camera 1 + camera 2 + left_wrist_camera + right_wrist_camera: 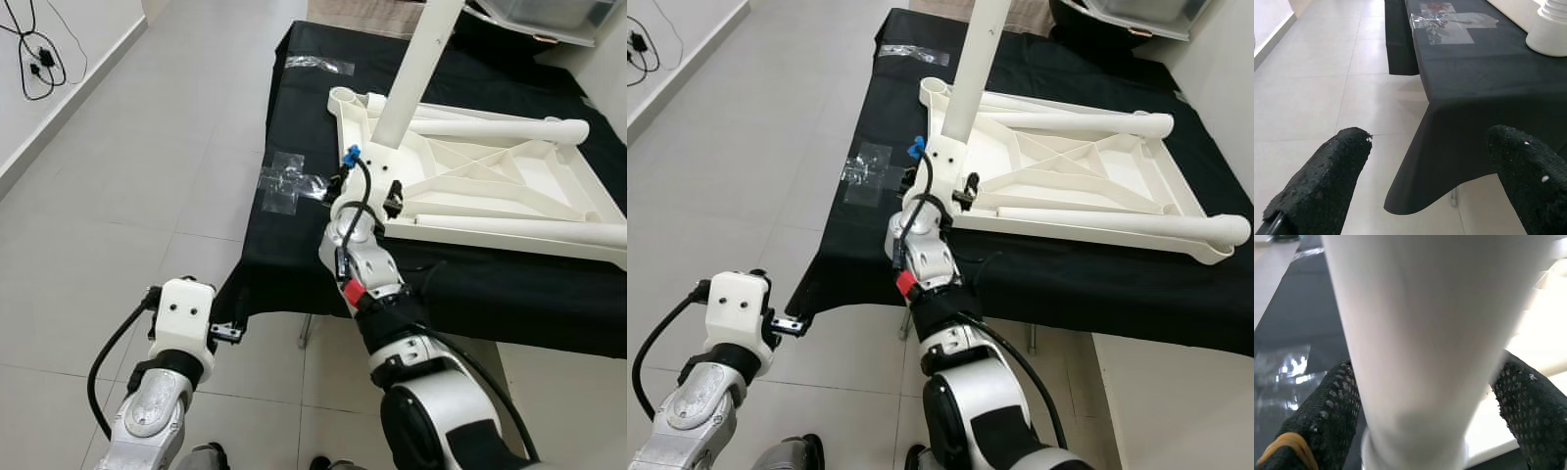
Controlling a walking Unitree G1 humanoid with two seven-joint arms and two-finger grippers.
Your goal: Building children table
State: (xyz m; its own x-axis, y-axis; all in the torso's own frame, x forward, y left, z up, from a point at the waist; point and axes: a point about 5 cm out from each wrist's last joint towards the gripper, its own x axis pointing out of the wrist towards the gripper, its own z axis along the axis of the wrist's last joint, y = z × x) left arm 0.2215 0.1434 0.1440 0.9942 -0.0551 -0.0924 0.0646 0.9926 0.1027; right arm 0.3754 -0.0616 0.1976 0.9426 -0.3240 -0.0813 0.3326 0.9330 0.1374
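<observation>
Risk: leg point(416, 69) stands upright in the near-left corner socket of the upturned white tabletop point(509, 186); if it is not yet seated, a sideways push from the right gripper point(364, 183) could tip it or lever it out of the socket.
Second risk: tabletop lies on the black-draped counter point(294, 264), its corner near the left edge; a hard shove might slide it on the cloth.
Loose parts: more white legs point(490, 127) lie across the frame and could roll if it is jolted.
Right jaws: spread to the leg's width, one black finger point(1327, 406) on each side of its base, apparently pinching it just above the socket.
Left jaws: left gripper point(1425, 181) hangs wide apart over the floor by the counter's near-left corner, holding and touching nothing.
Clear tape point(289, 181): lies flat on the cloth left of the tabletop.
</observation>
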